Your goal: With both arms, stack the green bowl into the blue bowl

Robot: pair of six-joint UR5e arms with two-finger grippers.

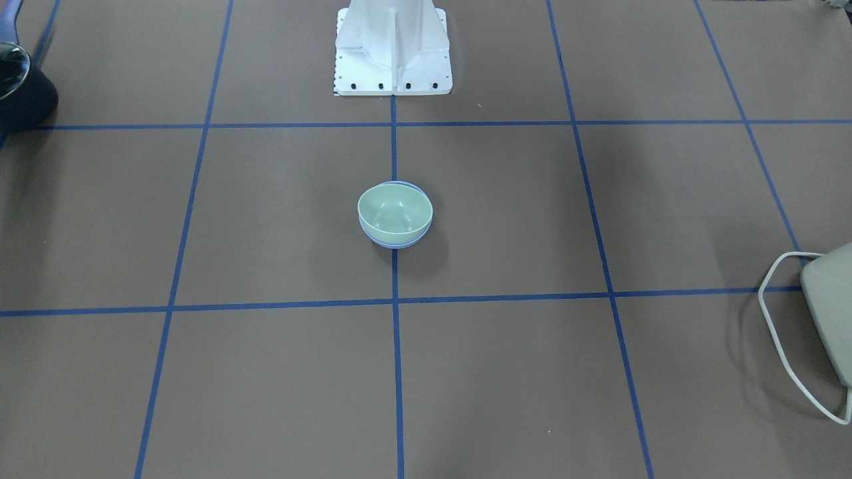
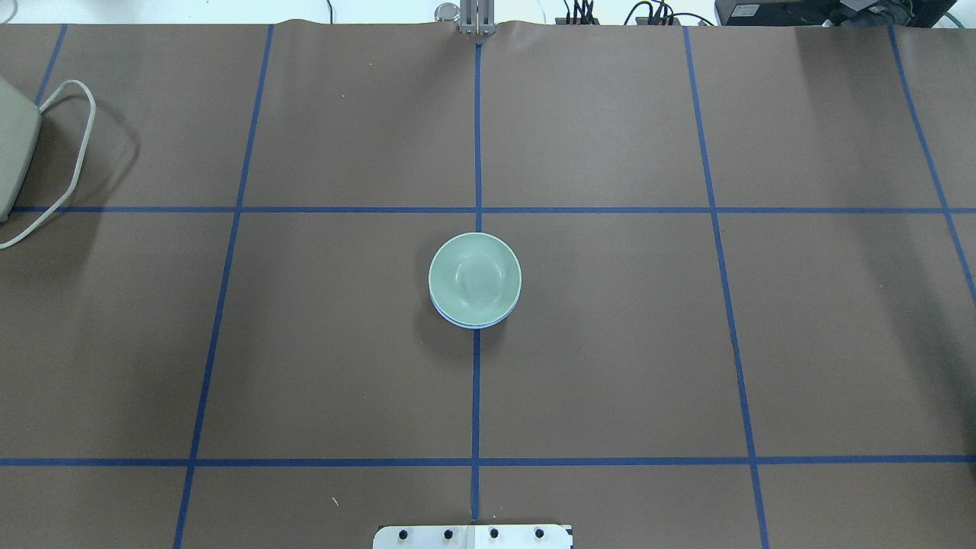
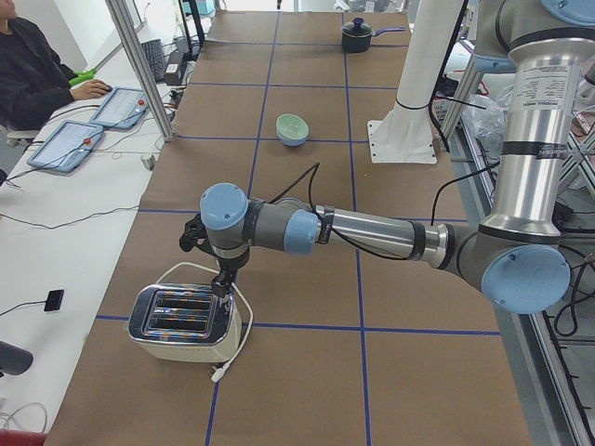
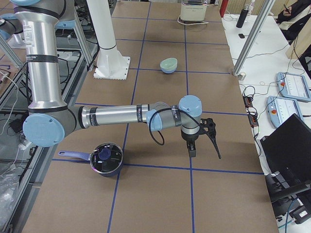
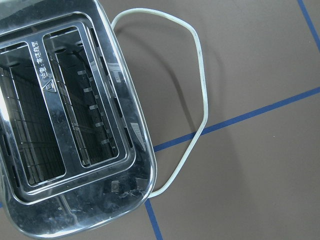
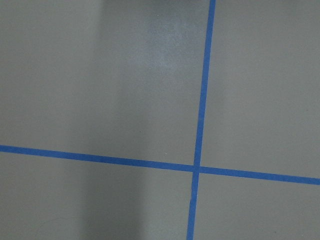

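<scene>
The pale green bowl [image 1: 394, 209] sits nested inside the periwinkle-blue bowl [image 1: 401, 245] at the middle of the table; only the blue rim shows beneath it. The stack also shows in the overhead view, green bowl [image 2: 474, 276] over blue rim [image 2: 467, 324], and in the side views [image 3: 292, 128] [image 4: 168, 64]. My left gripper [image 3: 219, 277] hangs over the toaster, far from the bowls. My right gripper [image 4: 204, 145] hangs over bare table, also far from them. Both show only in side views, so I cannot tell whether they are open or shut.
A chrome toaster [image 5: 70, 125] with a white cord [image 5: 200, 75] stands at the table's left end. A dark lidded pot [image 4: 106, 159] stands at the right end. The white base pedestal [image 1: 393, 53] is behind the bowls. An operator [image 3: 37, 65] sits beside the table.
</scene>
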